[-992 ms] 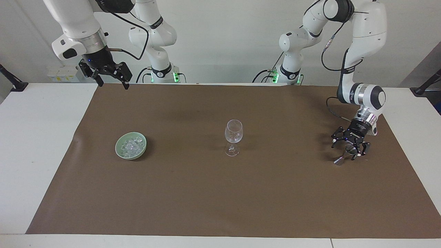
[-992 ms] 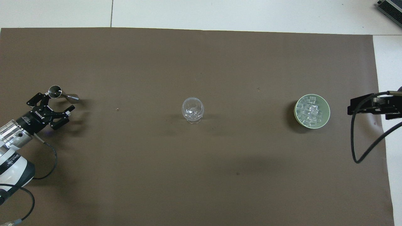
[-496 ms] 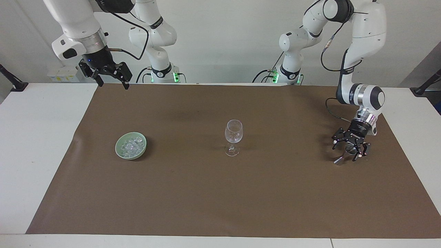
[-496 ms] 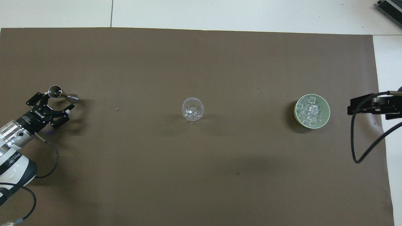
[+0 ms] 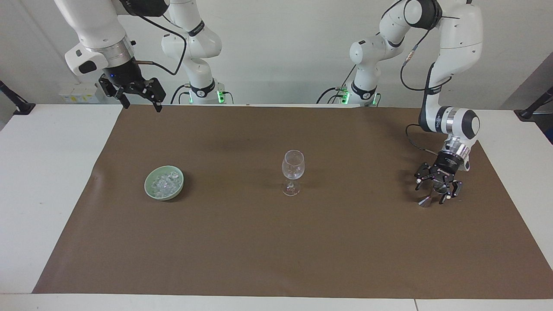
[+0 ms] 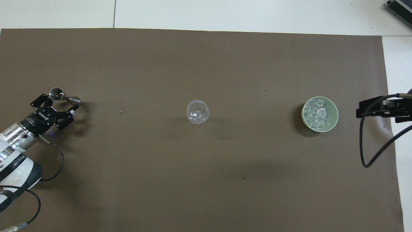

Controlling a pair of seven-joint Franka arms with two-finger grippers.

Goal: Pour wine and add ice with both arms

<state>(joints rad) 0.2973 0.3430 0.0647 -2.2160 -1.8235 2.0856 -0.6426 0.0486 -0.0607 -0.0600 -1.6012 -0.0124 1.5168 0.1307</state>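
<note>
Jigger (image 5: 431, 195) stands on the mat (image 5: 276, 242) at the left arm's end, a small double-cone metal measure. Left gripper (image 5: 436, 186) is low over it with fingers set either side of the upper cup. Compared with a second ago the fingers have drawn in somewhat and the wrist has shifted slightly. I cannot tell whether the tips touch the metal yet; the jigger is not lifted.

Right gripper (image 5: 137, 96) hangs in the air over the mat's edge nearest the robots at the right arm's end, jaws open, holding nothing. It has not moved over the last second; this arm waits.

Glass (image 5: 293, 172) stands upright mid-mat, well apart from both grippers. No wine visible in it; some glinting inside, which could be ice or just reflection.

Ice (image 5: 165, 183) lies heaped in the bowl (image 5: 150, 190), toward the right arm's end, farther from the robots than the right gripper's spot.

Judgement: the grasp on the jigger is in progress, so the pour is at its very start. Next the fingers must seat firmly before any lift. Risk: the jigger is narrow-waisted and slick, and an off-centre squeeze could tip it. Ice step not begun.
</note>
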